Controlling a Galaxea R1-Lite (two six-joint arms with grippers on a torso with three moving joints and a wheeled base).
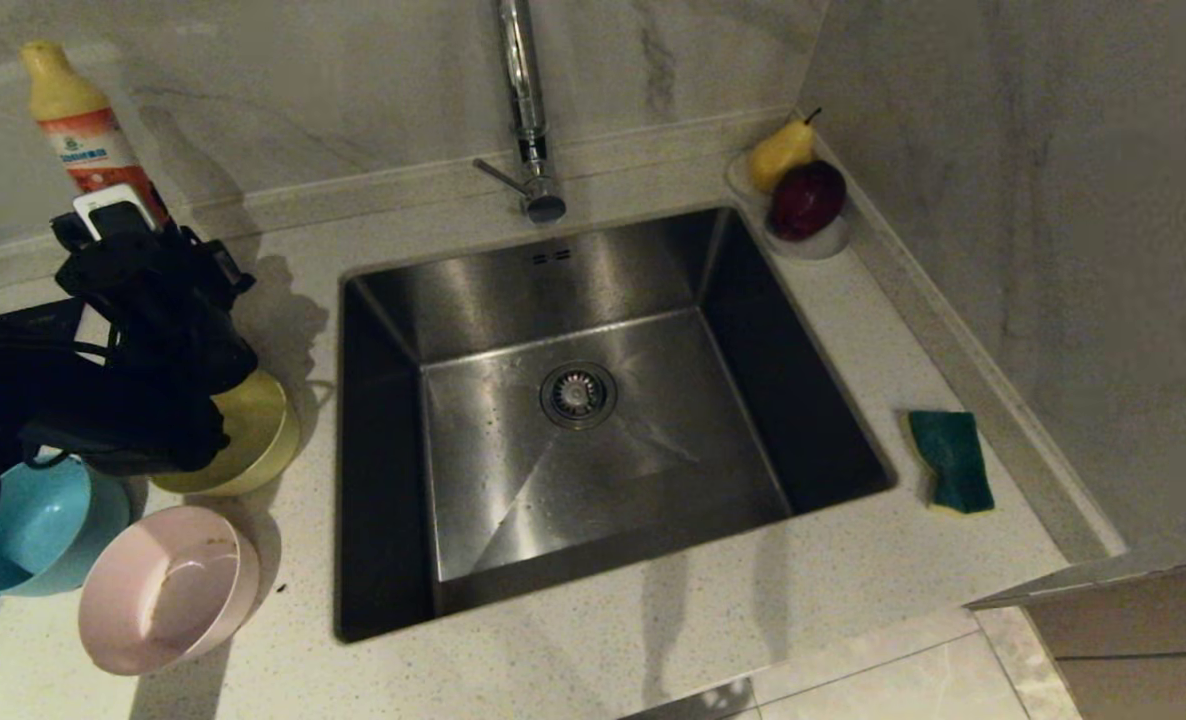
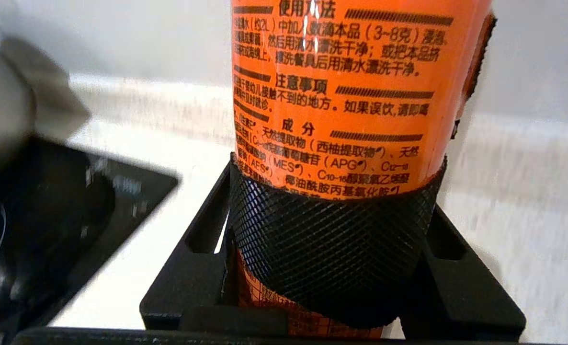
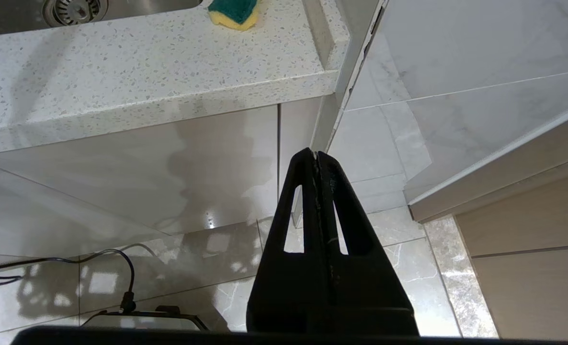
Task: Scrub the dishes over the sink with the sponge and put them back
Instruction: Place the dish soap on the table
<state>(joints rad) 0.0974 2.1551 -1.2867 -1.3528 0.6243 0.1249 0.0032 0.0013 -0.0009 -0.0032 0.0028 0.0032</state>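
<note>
My left gripper [image 1: 131, 228] is shut on an orange dish-soap bottle [image 1: 83, 120] with a yellow top, at the back left of the counter. In the left wrist view the bottle [image 2: 341, 86] fills the space between the black fingers [image 2: 202, 239]. Under that arm stand the dishes: a yellow bowl [image 1: 258, 430], a light blue bowl [image 1: 38, 530] and a pale pink bowl [image 1: 168, 585] with brown smears. The sponge [image 1: 951, 460] lies green side up on the counter right of the sink [image 1: 513, 290]. My right gripper [image 3: 316, 155] hangs shut beyond the counter edge, holding nothing.
A tall chrome tap [image 1: 525, 100] rises behind the sink. A white dish [image 1: 821, 240] holding a pear and a red fruit sits in the back right corner. A black hob [image 2: 73, 206] lies left of the bottle. Walls close in behind and on the right.
</note>
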